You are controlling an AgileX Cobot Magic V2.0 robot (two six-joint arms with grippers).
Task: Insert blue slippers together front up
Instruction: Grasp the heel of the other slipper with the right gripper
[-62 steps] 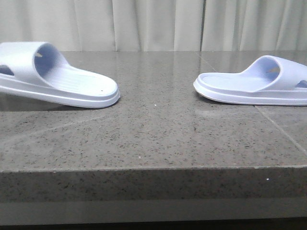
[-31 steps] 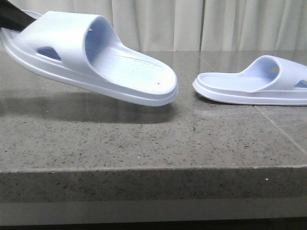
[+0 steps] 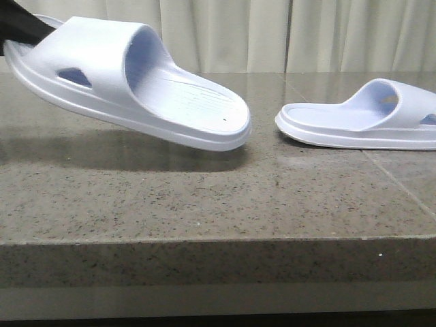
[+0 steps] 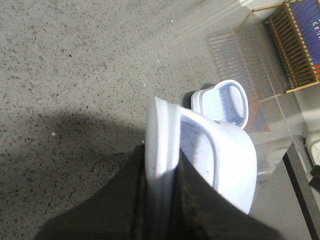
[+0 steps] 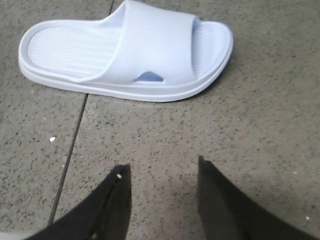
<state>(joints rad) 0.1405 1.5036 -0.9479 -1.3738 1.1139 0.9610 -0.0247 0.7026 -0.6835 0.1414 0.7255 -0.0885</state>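
**A:** Going left to right: the left gripper [image 4: 162,200] has its two dark fingers [image 4: 192,200] clamped on the toe rim of the left slipper [image 3: 136,82]. That slipper is off the counter [image 3: 204,204], tilted, toe high, heel dipping toward the middle. There's a shadow on the stone right under it.

**B:** And the other one?

**A:** The right slipper [image 3: 361,119] lies flat on the counter, sole down, heel pointing back at the lifted one. So both long axes run roughly along one line, heel facing heel, with a small gap between the tips. The right gripper [image 5: 162,195] hangs just beside its slipper [image 5: 125,50] with fingers spread, nothing in them, and the slipper lies crosswise in front of it.

**B:** So which arm does the nesting?

**A:** My guess is the left one carries its slipper across, since it's already airborne. The right arm is nearer the resting one and could pick it up or steady it.

**B:** Material?

**A:** Pale bluish moulded foam, thick soles, ribbed footbeds, a wide one-piece strap with a side hole. Looks squashy and light. The counter is polished speckled stone, so the flat one could slide if nudged.
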